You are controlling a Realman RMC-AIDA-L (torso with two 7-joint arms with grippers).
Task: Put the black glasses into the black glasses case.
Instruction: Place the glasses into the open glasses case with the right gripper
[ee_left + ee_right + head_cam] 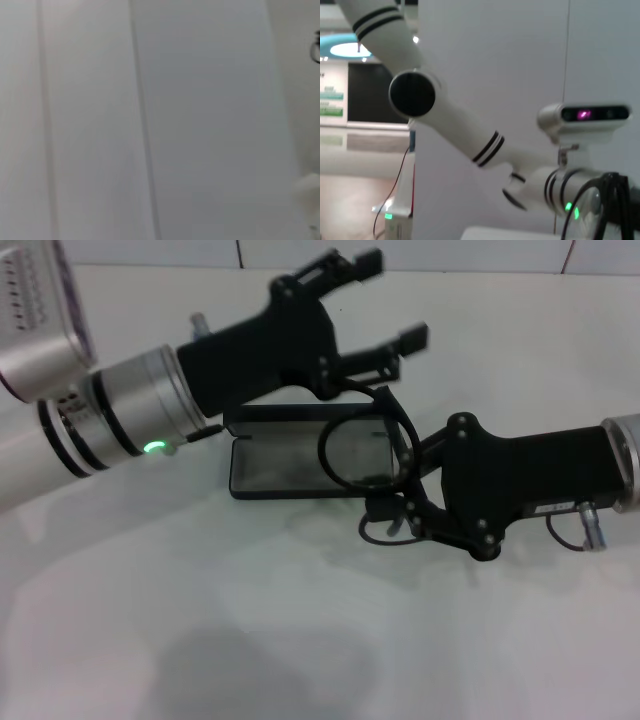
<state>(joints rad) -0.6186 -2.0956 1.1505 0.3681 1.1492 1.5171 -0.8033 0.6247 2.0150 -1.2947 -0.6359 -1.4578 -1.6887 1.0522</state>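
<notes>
So the right gripper (pixel 405 475) has its jaws clamped on the black glasses (pixel 362 445), pinching the frame at the middle, between the lenses, with the lenses standing up on edge rather than lying flat. The glasses hang right over the black glasses case (pixel 290 462), at the case's right-hand end, and I honestly can't tell if the lower rim is touching the lining yet or just floating above it. The case itself lies open on the white worktop (pixel 300 620), grey inside showing.

The left gripper (pixel 385 300) is up behind the case, toward the far side, jaws apart and holding nothing. Its arm crosses over the case's left end, so it might be there to steady the case or lid, but right now it isn't touching anything I can see.

From the right wrist camera you just get one lens and the folded arms of the glasses in the corner, nothing about the case.

My read: this is the placing step, not done yet. Next move looks like tipping the glasses flat and lining them up lengthwise with the case before letting go, otherwise they'll sit crooked on the rim.
</notes>
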